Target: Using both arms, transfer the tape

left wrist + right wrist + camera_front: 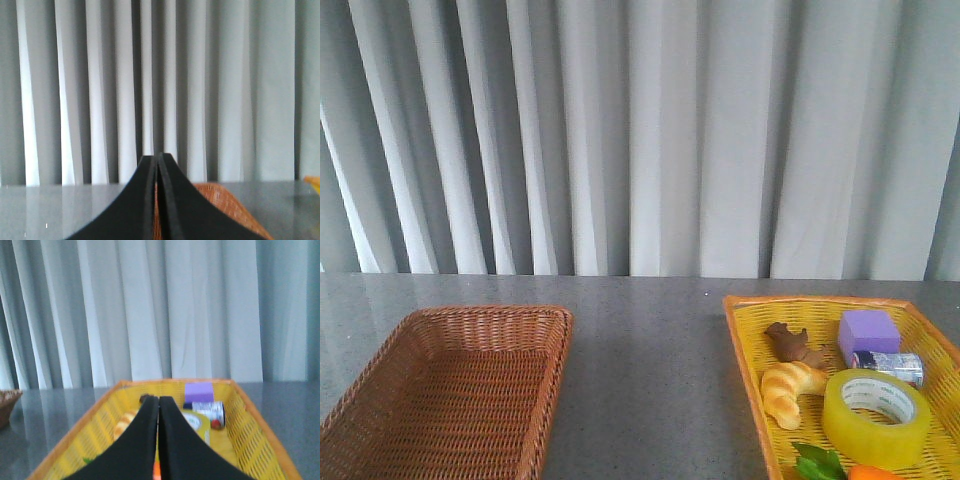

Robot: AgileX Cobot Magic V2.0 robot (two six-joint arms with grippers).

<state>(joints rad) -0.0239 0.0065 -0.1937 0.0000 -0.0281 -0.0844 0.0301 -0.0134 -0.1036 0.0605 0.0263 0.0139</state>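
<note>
The tape [876,417], a wide yellow roll with a white printed core, lies flat in the yellow basket [750,345] at the right front. In the right wrist view the tape [199,423] is partly hidden behind my right gripper [158,399], which is shut and empty, held over the near end of that basket. My left gripper [157,156] is shut and empty, held above the table with the brown wicker basket [225,202] behind it. Neither arm shows in the front view.
The yellow basket also holds a croissant [790,390], a brown piece [794,344], a purple block [868,332], a small can [892,366], green leaves [818,462] and an orange thing [872,472]. The brown wicker basket [450,395] stands at the left. Grey curtains hang behind the table.
</note>
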